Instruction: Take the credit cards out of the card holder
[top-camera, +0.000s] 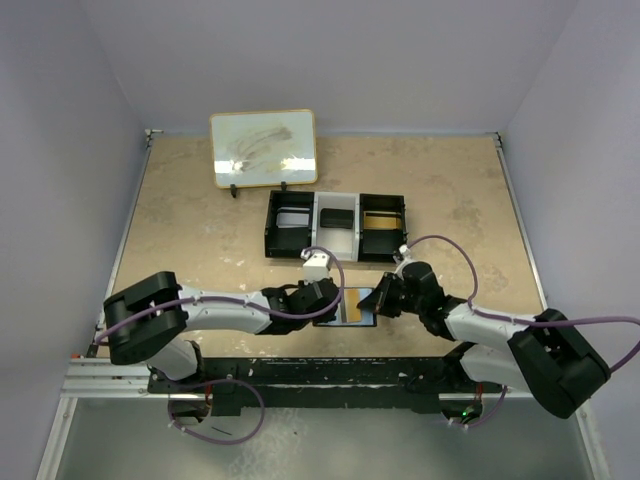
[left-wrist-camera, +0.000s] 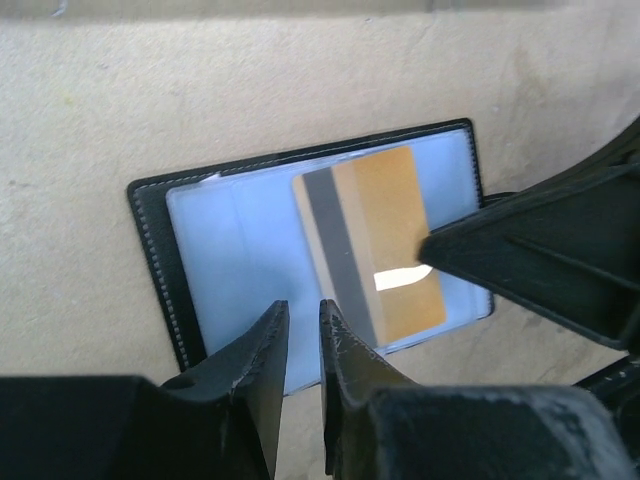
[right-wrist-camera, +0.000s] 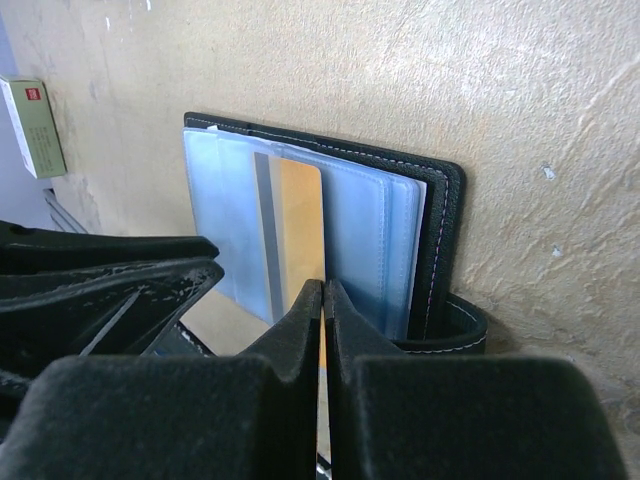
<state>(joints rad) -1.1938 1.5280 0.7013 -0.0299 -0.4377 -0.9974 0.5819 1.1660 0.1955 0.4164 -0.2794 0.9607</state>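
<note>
The black card holder (left-wrist-camera: 150, 250) lies open and flat on the tan table, its shiny blue-grey panels facing up; it also shows in the top view (top-camera: 342, 318). A gold credit card (left-wrist-camera: 385, 215) with a grey stripe lies slanted over its right panel. My right gripper (right-wrist-camera: 323, 290) is shut at the right edge of this gold card (right-wrist-camera: 298, 215); its finger (left-wrist-camera: 520, 260) shows over the card in the left wrist view. My left gripper (left-wrist-camera: 303, 312) stands over the holder's near edge, its jaws a narrow gap apart with nothing between them.
A black-and-white three-compartment tray (top-camera: 312, 212) stands behind the grippers, with a gold card (top-camera: 380, 222) in its right compartment. A small whiteboard (top-camera: 264, 148) stands at the back. Both arms meet near the table's front edge.
</note>
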